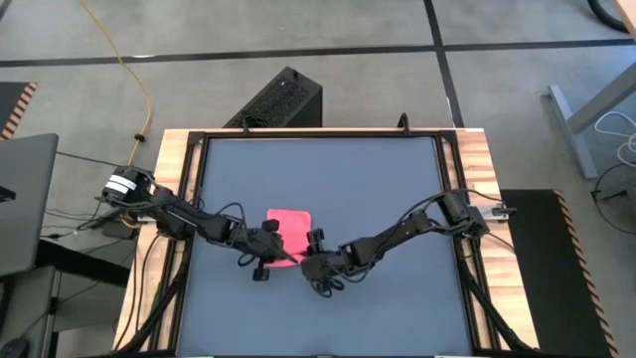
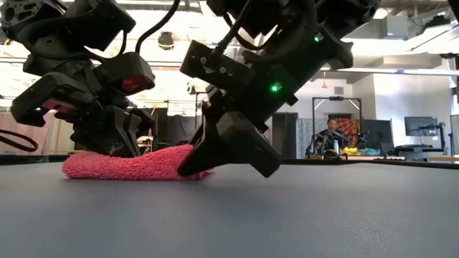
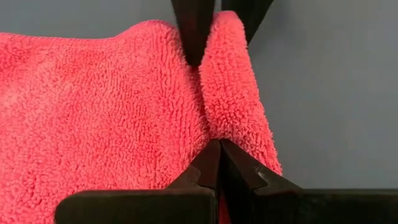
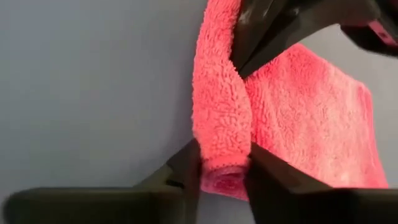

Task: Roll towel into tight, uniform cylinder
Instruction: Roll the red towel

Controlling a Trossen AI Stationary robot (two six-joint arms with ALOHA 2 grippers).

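Note:
The pink towel point(image 1: 289, 221) lies flat on the dark tabletop point(image 1: 397, 189), left of centre, with its near edge turned up into a thick roll point(image 4: 221, 118). The towel also shows in the low view point(image 2: 122, 165). My left gripper point(image 1: 279, 253) is shut on the roll at its left end. My right gripper point(image 1: 310, 255) is closing on the roll at its right end. The two grippers face each other along the roll, close together. No white tag shows. My left gripper is shut at the rolled-up edge point(image 3: 214, 124), with at most a thin bit of cloth between its two fingers. The fingers come slanting down from the table's left and point along the roll. The rest of the towel lies flat on the table. My right gripper has the roll's right end point(image 4: 224, 168) between its two fingers point(image 4: 186, 171), not yet pinched. The fingers come slanting down from the table's right and point along the roll. The roll rests on the table point(image 2: 188, 172).
A wooden frame point(image 1: 179, 159) borders the tabletop. A black box point(image 1: 278, 99) stands beyond the far edge. A person point(image 2: 330, 136) sits far back in the room. Bare tabletop lies to the right of the towel and beyond it.

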